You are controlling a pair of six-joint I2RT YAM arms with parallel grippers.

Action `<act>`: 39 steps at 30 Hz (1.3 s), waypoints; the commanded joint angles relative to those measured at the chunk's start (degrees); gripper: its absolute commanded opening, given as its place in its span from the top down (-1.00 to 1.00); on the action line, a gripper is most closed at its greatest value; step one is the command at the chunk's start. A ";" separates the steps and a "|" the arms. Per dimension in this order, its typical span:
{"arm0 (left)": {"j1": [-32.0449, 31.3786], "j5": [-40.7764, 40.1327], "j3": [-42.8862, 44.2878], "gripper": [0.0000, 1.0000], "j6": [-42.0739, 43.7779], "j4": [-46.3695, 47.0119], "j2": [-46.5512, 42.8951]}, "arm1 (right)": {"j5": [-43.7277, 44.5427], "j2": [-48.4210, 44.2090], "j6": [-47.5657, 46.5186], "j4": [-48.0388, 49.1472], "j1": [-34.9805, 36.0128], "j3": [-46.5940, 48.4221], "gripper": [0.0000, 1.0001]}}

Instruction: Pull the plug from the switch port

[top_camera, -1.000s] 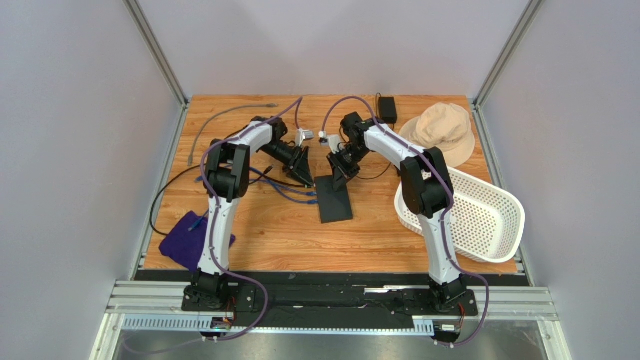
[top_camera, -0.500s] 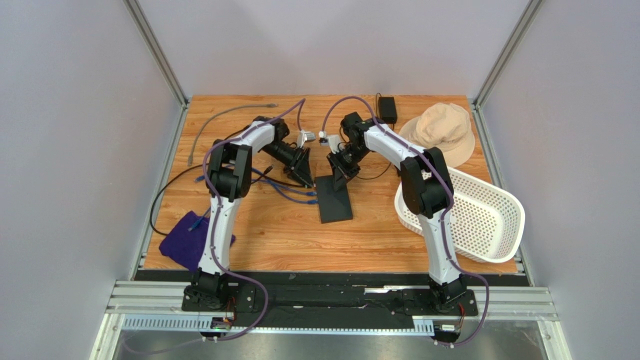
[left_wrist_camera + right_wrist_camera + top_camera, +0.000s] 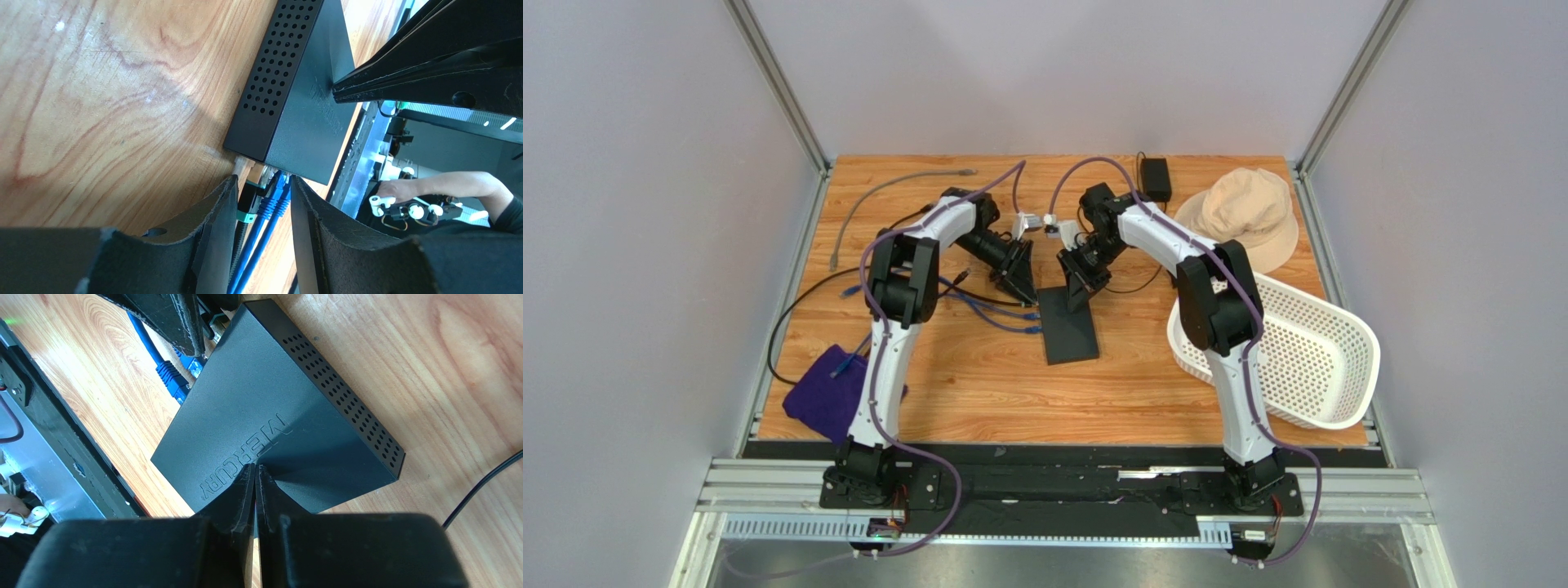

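Observation:
The switch (image 3: 1070, 325) is a flat black box lying mid-table. In the left wrist view, the switch (image 3: 294, 98) has two blue plugs (image 3: 274, 197) and a black connector with a teal band sitting in its near narrow side. My left gripper (image 3: 263, 187) is open, its fingers (image 3: 215, 226) on either side of the blue plugs and cables, tips just short of the sockets. My right gripper (image 3: 255, 471) is shut with nothing in it, tips resting on the top face of the switch (image 3: 258, 398) by the raised lettering. The blue plugs (image 3: 178, 380) show at its far-left corner.
A tan hat (image 3: 1247, 214) and a white basket (image 3: 1290, 349) are on the right. A small black power adapter (image 3: 1156, 178) is at the back. A purple cloth (image 3: 830, 386), a grey cable (image 3: 879, 196) and a black cable (image 3: 787, 325) lie on the left. Blue cables (image 3: 995, 312) trail left from the switch.
My left arm has shifted slightly right, toward the switch's socket side. My right gripper has stayed on the switch's top.

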 commanded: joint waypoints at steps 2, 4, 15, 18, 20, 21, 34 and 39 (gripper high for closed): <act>-1.13 0.81 2.24 0.10 2.02 -1.00 1.22 | 7.08 4.53 -2.03 0.11 -0.13 -1.12 0.88; -1.22 0.81 2.24 0.15 2.11 -1.26 1.14 | 6.99 4.53 -2.03 0.20 -0.13 -1.11 0.89; -2.01 -0.68 2.77 0.93 1.84 -1.62 1.22 | 6.99 4.79 -1.85 0.11 -0.13 -0.85 0.89; -2.10 -2.00 2.95 1.00 0.35 -1.61 1.14 | 7.08 4.70 -1.77 0.11 -0.13 -0.94 0.90; -2.10 -2.35 2.86 1.00 0.43 -2.23 1.14 | 7.16 4.53 -1.77 0.11 -0.13 -1.11 0.90; -2.01 -2.09 3.03 1.00 0.87 -3.45 1.31 | 7.17 4.44 -1.77 0.11 -0.05 -1.29 0.90; -0.34 3.09 5.76 1.00 10.01 -14.70 3.16 | 7.78 4.00 -2.03 0.11 -0.22 -1.73 0.91; 0.89 4.32 5.76 1.00 11.16 -16.47 3.68 | 7.87 3.82 -2.03 0.20 -0.13 -1.82 0.91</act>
